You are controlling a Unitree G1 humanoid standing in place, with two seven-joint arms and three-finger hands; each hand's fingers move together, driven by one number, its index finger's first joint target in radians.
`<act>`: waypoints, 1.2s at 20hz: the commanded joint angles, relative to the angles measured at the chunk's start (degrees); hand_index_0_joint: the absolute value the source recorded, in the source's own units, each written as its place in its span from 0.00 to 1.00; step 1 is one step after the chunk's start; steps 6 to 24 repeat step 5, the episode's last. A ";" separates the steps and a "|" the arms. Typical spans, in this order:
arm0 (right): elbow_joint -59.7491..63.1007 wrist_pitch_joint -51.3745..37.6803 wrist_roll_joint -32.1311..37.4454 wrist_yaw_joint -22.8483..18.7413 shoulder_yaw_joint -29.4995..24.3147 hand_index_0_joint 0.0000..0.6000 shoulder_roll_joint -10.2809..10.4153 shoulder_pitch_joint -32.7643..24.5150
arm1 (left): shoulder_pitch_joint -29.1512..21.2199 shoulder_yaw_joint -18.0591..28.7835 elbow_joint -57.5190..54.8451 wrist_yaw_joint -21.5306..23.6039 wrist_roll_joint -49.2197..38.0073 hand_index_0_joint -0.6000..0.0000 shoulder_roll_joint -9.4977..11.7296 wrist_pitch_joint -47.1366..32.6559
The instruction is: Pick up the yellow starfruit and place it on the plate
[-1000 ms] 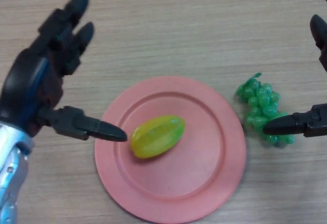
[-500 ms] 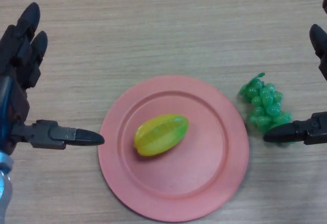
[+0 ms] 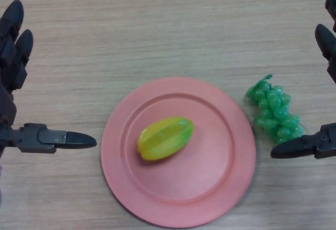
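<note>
Both robot hands, left robot hand (image 3: pixel 16 88) and right robot hand (image 3: pixel 323 104), flank starfruit (image 3: pixel 165 138) on plate (image 3: pixel 220 188).

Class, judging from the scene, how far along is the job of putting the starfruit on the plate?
Done: the yellow starfruit lies on the round pink plate. In hand: nothing; the open left hand and right hand flank the plate. Left: seemingly nothing. The green grape bunch sits untouched.

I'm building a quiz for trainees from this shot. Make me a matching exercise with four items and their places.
Things:
1. yellow starfruit
2. round pink plate
3. bunch of green grapes
4. left hand

Places:
A. on the wooden table, right of the plate
B. at the view's left edge, open
C. lying on the plate
D. in the middle of the table

Pairs: 1-C, 2-D, 3-A, 4-B
</note>
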 commanded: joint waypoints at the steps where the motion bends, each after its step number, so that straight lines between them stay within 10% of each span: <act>1: -3.88 -5.76 -1.44 1.18 -4.39 0.00 -1.21 -0.42 | -1.64 2.78 -3.49 0.57 -0.37 1.00 2.56 -7.13; 24: -3.69 -5.54 -0.62 2.40 -6.34 0.00 -2.00 -1.45 | -2.00 4.17 -1.88 1.20 0.34 1.00 3.06 -10.90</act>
